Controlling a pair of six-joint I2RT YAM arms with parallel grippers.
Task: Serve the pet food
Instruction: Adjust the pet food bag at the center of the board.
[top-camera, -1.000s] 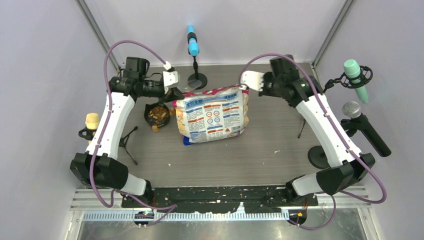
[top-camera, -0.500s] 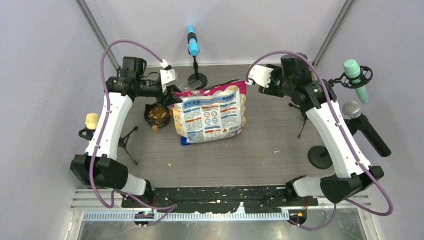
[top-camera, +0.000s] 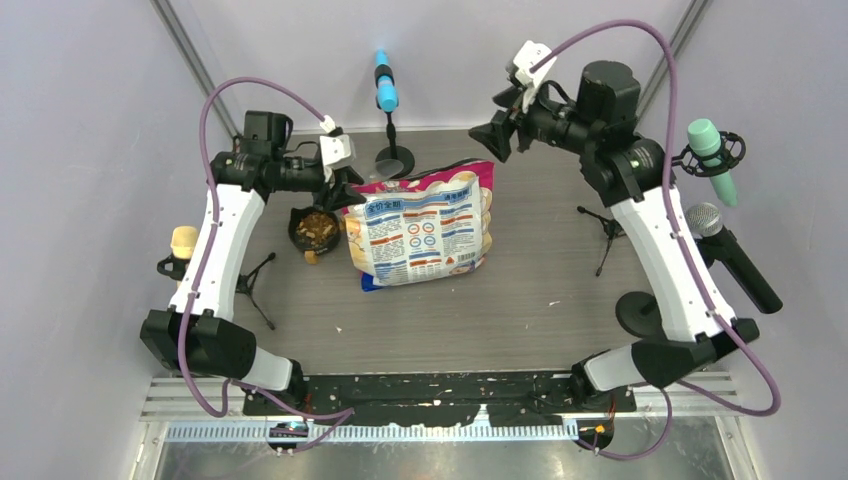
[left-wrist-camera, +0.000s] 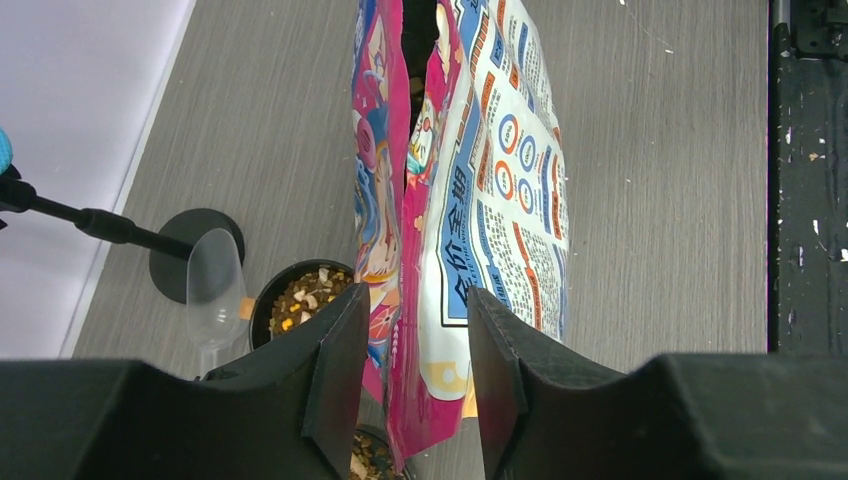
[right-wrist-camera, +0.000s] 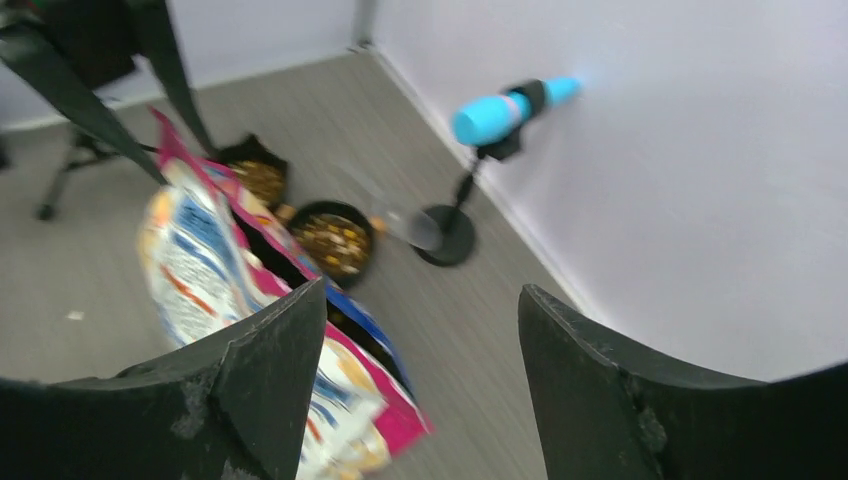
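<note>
Pet food (left-wrist-camera: 305, 295) is sitting in the black bowl (left-wrist-camera: 256, 310), just beside the bag (top-camera: 425, 225). Left gripper (left-wrist-camera: 417, 300) is straddling the bag's edge, fingers parted. Right gripper (right-wrist-camera: 422, 290) is hovering wide open, clear. Judging best: backing left straight off, not dragging bag into bowl.

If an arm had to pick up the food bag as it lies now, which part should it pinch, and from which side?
Pinch the thin pink top seam of the bag at a far corner, coming from the far side. The belly is bulging and looks too wide for the jaws. The seam is flat, and lifting there would likely keep the open mouth up.
</note>
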